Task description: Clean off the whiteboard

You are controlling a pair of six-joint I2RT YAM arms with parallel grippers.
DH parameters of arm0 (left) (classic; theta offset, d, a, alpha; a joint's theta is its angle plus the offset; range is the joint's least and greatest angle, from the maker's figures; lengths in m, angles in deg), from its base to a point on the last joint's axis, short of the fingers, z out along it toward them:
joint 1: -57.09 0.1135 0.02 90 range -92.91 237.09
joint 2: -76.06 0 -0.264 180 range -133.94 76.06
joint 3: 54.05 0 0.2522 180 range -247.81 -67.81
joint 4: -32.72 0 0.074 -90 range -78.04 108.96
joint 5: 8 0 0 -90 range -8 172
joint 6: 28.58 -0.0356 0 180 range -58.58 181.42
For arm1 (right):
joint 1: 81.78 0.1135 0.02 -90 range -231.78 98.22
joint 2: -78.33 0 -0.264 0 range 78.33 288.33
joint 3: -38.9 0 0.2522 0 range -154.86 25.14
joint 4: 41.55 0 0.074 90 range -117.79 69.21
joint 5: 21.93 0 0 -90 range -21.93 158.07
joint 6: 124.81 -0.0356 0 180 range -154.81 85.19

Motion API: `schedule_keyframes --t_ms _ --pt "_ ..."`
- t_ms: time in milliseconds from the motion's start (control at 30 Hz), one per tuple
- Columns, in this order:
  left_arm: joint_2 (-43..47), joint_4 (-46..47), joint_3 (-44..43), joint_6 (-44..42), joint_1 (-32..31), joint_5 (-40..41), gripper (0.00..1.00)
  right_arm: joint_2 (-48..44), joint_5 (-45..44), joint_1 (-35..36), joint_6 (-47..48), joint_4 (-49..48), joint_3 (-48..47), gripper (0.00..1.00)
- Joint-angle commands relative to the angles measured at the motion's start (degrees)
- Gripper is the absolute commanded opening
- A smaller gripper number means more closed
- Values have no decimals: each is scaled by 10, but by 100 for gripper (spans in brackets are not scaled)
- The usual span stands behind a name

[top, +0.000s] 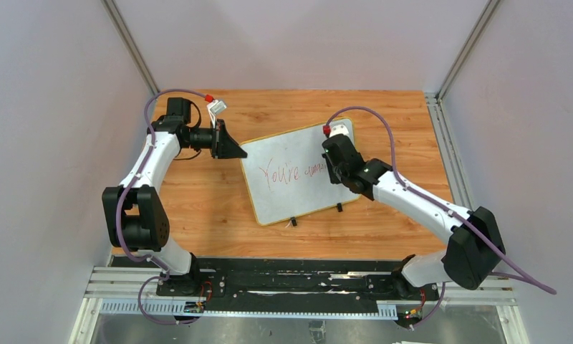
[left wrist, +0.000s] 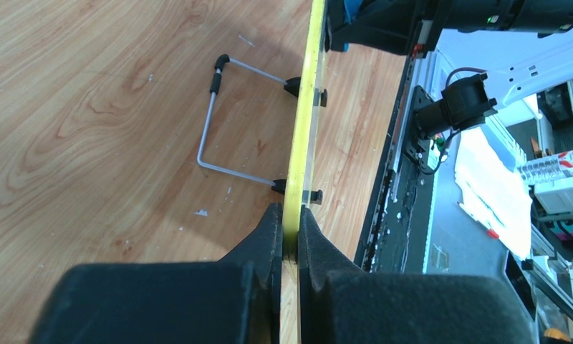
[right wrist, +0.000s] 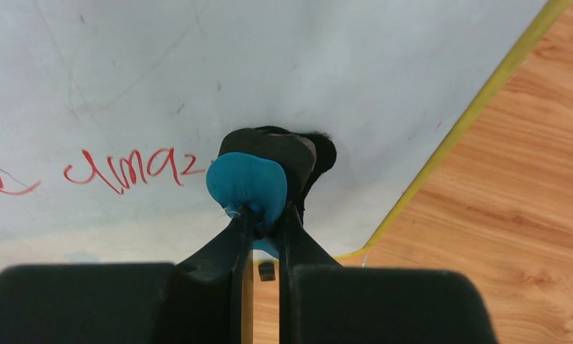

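Note:
The whiteboard (top: 298, 183) lies at an angle on the wooden table, with red handwriting (top: 287, 172) across its middle. My left gripper (top: 235, 151) is shut on its upper left corner. In the left wrist view the yellow rim (left wrist: 304, 122) runs edge-on between the jaws of my left gripper (left wrist: 291, 231). My right gripper (top: 334, 170) is shut on a small blue and black eraser (right wrist: 258, 175), whose black pad presses on the whiteboard (right wrist: 283, 57) just right of the red handwriting (right wrist: 126, 168). The right gripper (right wrist: 263, 223) pinches the eraser's blue top.
A bent wire stand (left wrist: 215, 122) is fixed to the board's black clips (left wrist: 294, 86) and rests on the table (top: 198, 201). The board's yellow rim (right wrist: 477, 107) borders bare wood to the right. A black rail (top: 291, 283) runs along the near edge. Enclosure walls stand on three sides.

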Motion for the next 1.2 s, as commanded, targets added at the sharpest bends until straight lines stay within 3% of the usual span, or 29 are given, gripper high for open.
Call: schedule_keyframes --t_ms 0,633,1167 --pt "-12 -19 -2 -43 -7 55 0 -16 -36 -22 29 -37 -34 1" --pt "-16 -23 -5 -43 -7 55 0 -43 27 -24 -17 -67 52 1" --pt "-18 -26 -3 -47 -7 55 0 -69 23 -10 -82 -53 123 1"
